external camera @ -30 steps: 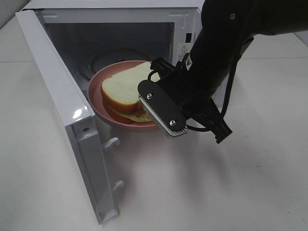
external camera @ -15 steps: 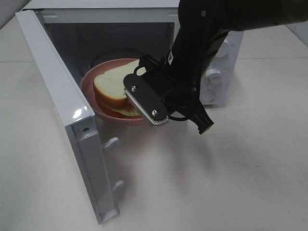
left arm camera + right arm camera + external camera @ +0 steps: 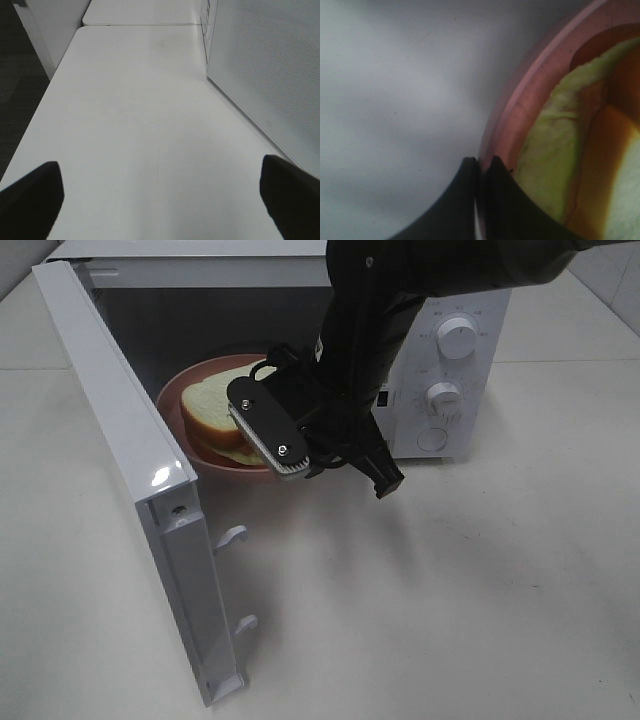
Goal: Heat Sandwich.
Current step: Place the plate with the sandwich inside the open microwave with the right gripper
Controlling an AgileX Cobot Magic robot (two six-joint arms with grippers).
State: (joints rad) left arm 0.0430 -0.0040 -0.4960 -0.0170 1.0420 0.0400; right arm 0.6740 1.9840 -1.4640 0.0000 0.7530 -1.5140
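A plain white bench [image 3: 470, 600] carries a white microwave oven [image 3: 482, 380] with three round dials on its front panel. Its white side-hinged door [image 3: 130, 470] stands fully open toward the left of the high view, exposing the dark cavity.

A round, shallow pink dish [image 3: 172, 405] sits in the mouth of the cavity, its far part inside and its near rim at the opening. Whether it rests on the cavity floor cannot be told. The sandwich [image 3: 208, 405], pale white bread with a yellow layer under it, lies in this dish.

The right hand [image 3: 262, 442], black, reaches in from the upper right. It is clamped on the near rim of the dish. The right wrist view confirms this: the two dark fingertips are pressed together on the pink rim [image 3: 520, 115] at the hand's tip [image 3: 481, 170]. The sandwich's pale green-yellow edge [image 3: 545, 165] lies just inside that rim.

The left hand [image 3: 160, 200] does not show in the high view. In its wrist view both dark fingers [image 3: 30, 200] are spread wide apart over bare bench [image 3: 140, 100], with nothing between them. A white perforated panel [image 3: 265, 75] stands near it on one side.
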